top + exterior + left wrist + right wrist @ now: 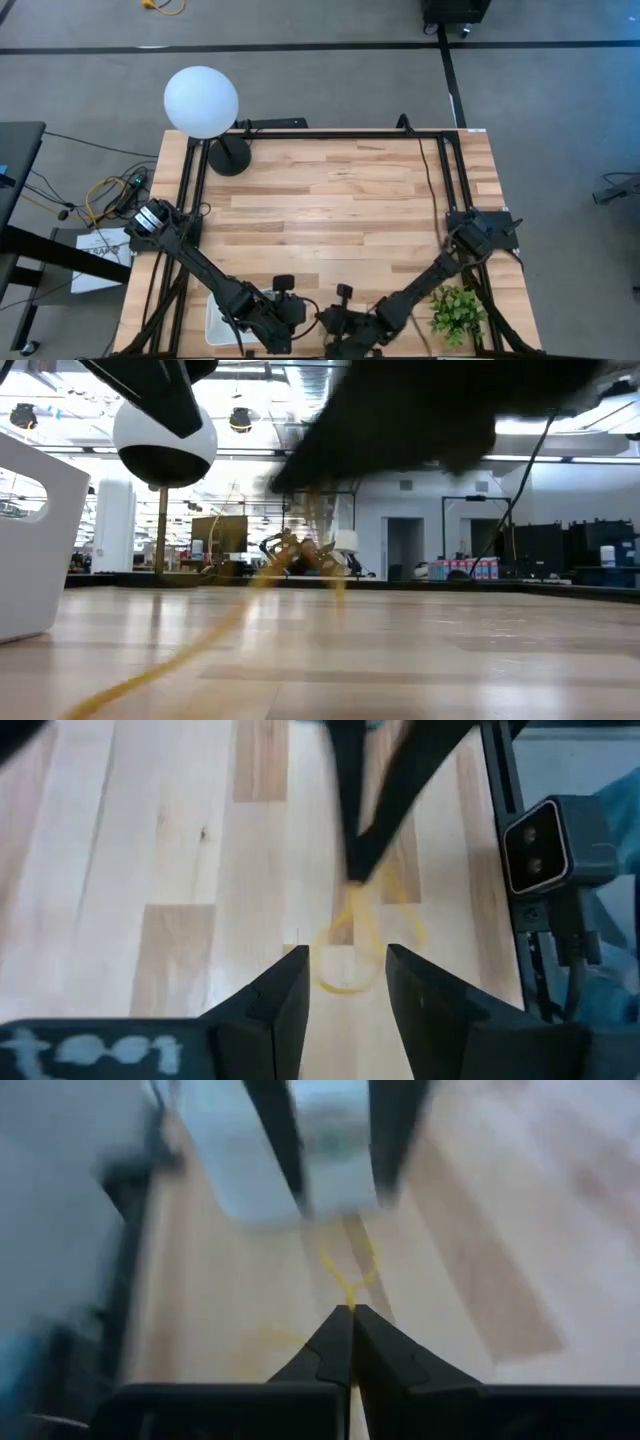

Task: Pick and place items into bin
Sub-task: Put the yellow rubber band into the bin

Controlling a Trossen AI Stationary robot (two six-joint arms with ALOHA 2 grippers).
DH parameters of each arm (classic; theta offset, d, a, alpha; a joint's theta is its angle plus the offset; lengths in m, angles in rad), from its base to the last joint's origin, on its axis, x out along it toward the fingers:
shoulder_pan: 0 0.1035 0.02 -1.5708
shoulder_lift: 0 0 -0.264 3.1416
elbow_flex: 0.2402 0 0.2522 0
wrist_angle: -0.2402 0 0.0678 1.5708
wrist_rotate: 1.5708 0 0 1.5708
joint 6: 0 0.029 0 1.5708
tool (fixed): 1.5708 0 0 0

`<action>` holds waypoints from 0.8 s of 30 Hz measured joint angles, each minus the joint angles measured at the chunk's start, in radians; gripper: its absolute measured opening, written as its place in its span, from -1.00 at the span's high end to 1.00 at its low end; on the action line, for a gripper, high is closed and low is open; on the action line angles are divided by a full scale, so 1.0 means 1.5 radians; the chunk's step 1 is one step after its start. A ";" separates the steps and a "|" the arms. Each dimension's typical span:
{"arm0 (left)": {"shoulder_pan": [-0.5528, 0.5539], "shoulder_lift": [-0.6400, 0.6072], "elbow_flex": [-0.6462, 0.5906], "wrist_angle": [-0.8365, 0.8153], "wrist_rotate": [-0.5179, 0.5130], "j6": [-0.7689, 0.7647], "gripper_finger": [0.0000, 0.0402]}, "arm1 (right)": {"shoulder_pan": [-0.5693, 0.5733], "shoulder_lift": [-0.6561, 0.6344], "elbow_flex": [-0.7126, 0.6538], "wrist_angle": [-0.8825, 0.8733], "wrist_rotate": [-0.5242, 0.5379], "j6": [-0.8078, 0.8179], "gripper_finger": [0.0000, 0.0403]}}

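Step in hand: the pick; right gripper (351,1312) has its jaws pressed together on a thin yellow rubber-band loop (348,1270), pinching one end of it, by the look of both wrist views.
Left gripper (345,980): jaws spread, nothing between them, poised over the same loop just beside the right one.
Landmark: shallow white rectangular plastic bin (218,318), at the near edge of the pale wooden plank surface (330,200), under the left arm.
Loop position: hanging from the right jaws above the wood just beside the bin, on its right-arm side; the far end hangs towards the bin wall.
Loop look: stretched into a long narrow shape at the pinched end, floppy, hanging in the air.
Bin contents: cannot tell.
Next move, as I judge it: lift clear, carry the short way over the bin rim, release.
Risk: the limp loop could snag the left jaws or drag.
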State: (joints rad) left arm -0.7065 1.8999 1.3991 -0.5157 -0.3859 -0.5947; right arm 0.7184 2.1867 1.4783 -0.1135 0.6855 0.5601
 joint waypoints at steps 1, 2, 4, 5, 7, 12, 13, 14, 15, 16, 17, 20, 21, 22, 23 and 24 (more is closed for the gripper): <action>0.000 0.000 0.000 0.003 -0.006 0.007 0.39 | 0.007 -0.013 0.001 0.002 0.017 -0.006 0.99; 0.000 0.000 0.000 0.008 -0.013 0.020 0.39 | 0.012 -0.020 0.001 0.003 0.030 -0.006 0.99; 0.000 0.000 0.000 0.015 -0.019 0.060 0.38 | 0.020 -0.024 0.001 0.000 0.045 -0.008 0.99; 0.000 0.000 0.000 0.021 -0.020 0.083 0.38 | 0.023 -0.024 0.000 -0.001 0.052 -0.008 0.99; 0.001 0.000 0.000 0.043 -0.026 0.125 0.38 | 0.029 -0.024 0.000 0.001 0.071 -0.002 0.99; 0.005 0.000 0.001 0.074 -0.043 0.185 0.38 | 0.036 -0.024 0.001 -0.043 0.081 0.069 1.00; 0.007 0.000 0.001 0.071 -0.035 0.185 0.38 | 0.036 -0.024 0.001 -0.050 0.082 0.080 1.00; 0.009 0.000 0.001 0.069 -0.025 0.185 0.38 | 0.036 -0.024 0.001 -0.052 0.082 0.083 1.00; 0.012 0.000 0.001 0.069 -0.015 0.184 0.38 | 0.036 -0.024 0.001 -0.051 0.083 0.083 1.00; 0.014 0.000 0.001 0.069 -0.012 0.184 0.38 | 0.036 -0.024 0.001 -0.044 0.084 0.082 1.00; 0.016 0.000 0.001 0.070 -0.013 0.185 0.38 | 0.036 -0.024 0.001 -0.035 0.084 0.081 1.00; 0.023 0.000 0.001 0.073 -0.019 0.195 0.38 | 0.036 -0.024 0.001 -0.018 0.084 0.081 1.00; 0.026 0.000 0.001 0.075 -0.015 0.198 0.38 | 0.036 -0.024 0.001 -0.013 0.085 0.079 1.00; 0.029 0.000 0.001 0.076 -0.002 0.199 0.38 | 0.036 -0.024 0.001 -0.008 0.086 0.075 1.00; 0.033 0.000 0.001 0.076 0.015 0.199 0.38 | 0.036 -0.024 0.001 -0.003 0.087 0.068 1.00; 0.037 0.000 0.001 0.076 0.032 0.199 0.38 | 0.036 -0.024 0.001 0.003 0.088 0.062 1.00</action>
State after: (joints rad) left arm -0.6512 1.8999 1.3998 -0.4019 -0.3373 -0.2966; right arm 0.7719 2.1502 1.4799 -0.1094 0.8181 0.6535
